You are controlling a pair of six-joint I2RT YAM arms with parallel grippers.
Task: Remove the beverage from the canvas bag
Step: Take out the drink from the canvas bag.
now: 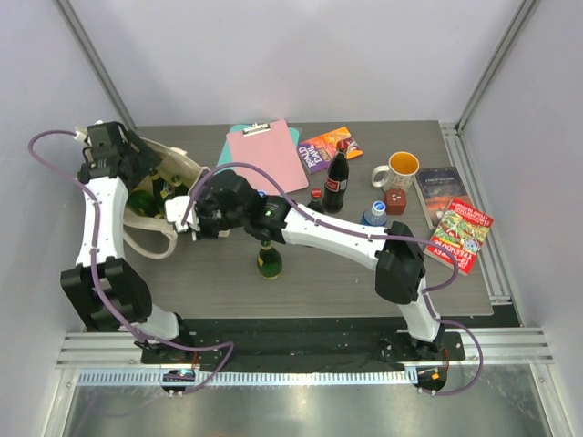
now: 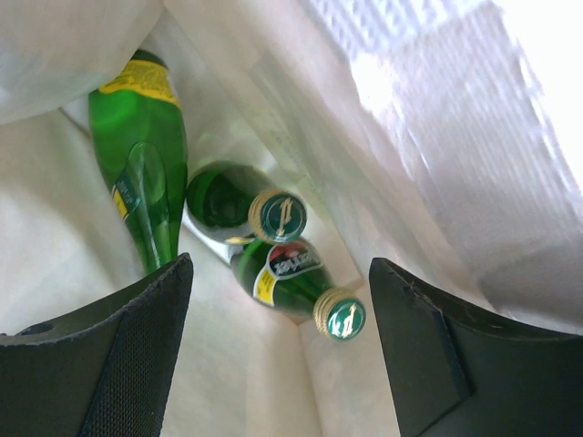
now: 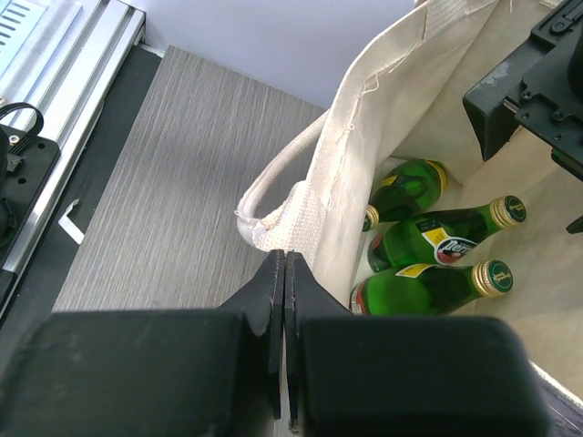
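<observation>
While the right tool (image 3: pixel 281 266) clamps the limp canvas bag (image 3: pixel 392 100), the released left tool (image 2: pixel 281 269) faces a heavy, slick, fragile green bottle (image 2: pixel 293 278) straight ahead, probably best gripped at its neck.

With six o'clock at the arm bases, the canvas bag (image 1: pixel 187 170) lies at nine to ten o'clock on the bench (image 1: pixel 337 282). Three bottles (image 3: pixel 428 244) lie side by side in it, the left claw (image 2: pixel 281 264) is spread wide above them inside its mouth, and the right claw (image 3: pixel 283 259) is pinched on its rim at the bag's five o'clock side. An upright bottle (image 1: pixel 269 262) stands near the centre toward six; a clipboard (image 1: pixel 266 155) lies at twelve with a tall bottle (image 1: pixel 336 182) at its four o'clock, a mug (image 1: pixel 401 167) at one to two, and two books (image 1: pixel 460 235) at three.
</observation>
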